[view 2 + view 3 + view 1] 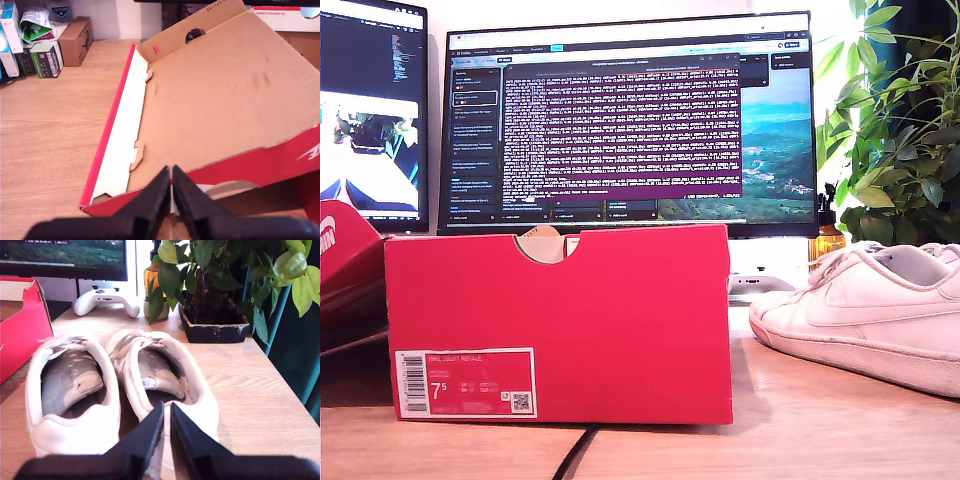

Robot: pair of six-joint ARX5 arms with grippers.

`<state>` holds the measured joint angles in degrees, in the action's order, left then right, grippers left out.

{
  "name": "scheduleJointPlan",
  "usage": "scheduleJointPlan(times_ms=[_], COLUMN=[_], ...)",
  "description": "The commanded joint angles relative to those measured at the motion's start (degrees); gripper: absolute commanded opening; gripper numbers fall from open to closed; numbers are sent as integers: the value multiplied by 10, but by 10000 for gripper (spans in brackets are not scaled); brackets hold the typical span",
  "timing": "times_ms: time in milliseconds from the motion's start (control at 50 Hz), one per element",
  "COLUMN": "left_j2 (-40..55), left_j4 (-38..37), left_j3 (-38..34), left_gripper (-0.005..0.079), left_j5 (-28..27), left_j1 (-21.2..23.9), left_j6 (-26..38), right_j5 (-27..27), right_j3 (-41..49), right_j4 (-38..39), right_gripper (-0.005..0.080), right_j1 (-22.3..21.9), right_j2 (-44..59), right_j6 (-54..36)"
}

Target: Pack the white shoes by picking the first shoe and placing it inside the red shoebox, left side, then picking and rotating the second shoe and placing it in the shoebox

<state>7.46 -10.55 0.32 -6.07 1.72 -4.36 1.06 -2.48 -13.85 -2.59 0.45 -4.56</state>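
Nearest in the first wrist view, my first gripper (171,200) is seen with its two dark fingers drawn together to a thin slit, nothing held between them. Just beyond the tips lies the open, brown cardboard inside of a red box piece (220,100), with a white side flap along one edge and a round hole in the far wall; a white logo mark shows on its red outer wall — it is bare inside.

In the second wrist view, my second gripper (167,432) is likewise narrowed to a slim gap and grips nothing. Its tips are poised over the heel of one of the white shoes (160,375); the other shoe (72,390) sits just beside it, the two heels toward the camera and toes pointing away. Beyond the pair a white game controller (106,301), an amber bottle (152,277) and a potted plant (215,295) are seen on the wooden table (260,390).

In the exterior view, the red shoebox (560,325) stands near the camera at the exterior view's left — a half-round notch in its top edge, a white label reading 7.5 low on its face. A white shoe (865,315) rests on the table at the exterior view's right, apart from the box. Behind, a monitor (630,120) is lit. No arm is visible in this view.
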Motion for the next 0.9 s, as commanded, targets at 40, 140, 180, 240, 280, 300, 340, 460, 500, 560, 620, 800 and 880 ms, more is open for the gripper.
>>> scheduleJointPlan(times_ms=[40,140,180,240,280,300,340,460,500,560,620,800,880], left_j2=[-4,-4,-4,-4,-4,-4,-4,-4,-4,-4,-4,-4,-4], left_j4=[-10,-10,-10,-10,-10,-10,-10,-10,-10,-10,-10,-5,11], left_j3=[-18,-18,-18,-18,-18,-18,-18,-18,-18,-18,-18,-18,-14], left_gripper=[-19,-19,-19,-19,-19,-19,-19,-19,-19,-19,-19,-19,-19], left_j5=[-1,-1,-1,-1,-1,-1,-1,-1,-1,-1,-1,-38,-56], left_j1=[-2,-2,-2,-2,-2,-2,-2,-2,-2,-2,-2,-2,-2], left_j6=[-2,-2,-2,-2,-2,-2,-2,-2,-2,-2,-2,-2,-2], right_j5=[0,0,0,0,0,0,0,0,0,0,0,7,23], right_j3=[6,6,6,6,6,6,6,6,6,6,6,6,6], right_j4=[3,3,3,3,3,3,3,3,3,3,3,3,4], right_gripper=[-5,-5,-5,-5,-5,-5,-5,-5,-5,-5,-5,-5,-5], right_j1=[-2,-2,-2,-2,-2,-2,-2,-2,-2,-2,-2,-2,-2], right_j2=[-3,-3,-3,-3,-3,-3,-3,-3,-3,-3,-3,-3,-3], right_j6=[-1,-1,-1,-1,-1,-1,-1,-1,-1,-1,-1,7,33])
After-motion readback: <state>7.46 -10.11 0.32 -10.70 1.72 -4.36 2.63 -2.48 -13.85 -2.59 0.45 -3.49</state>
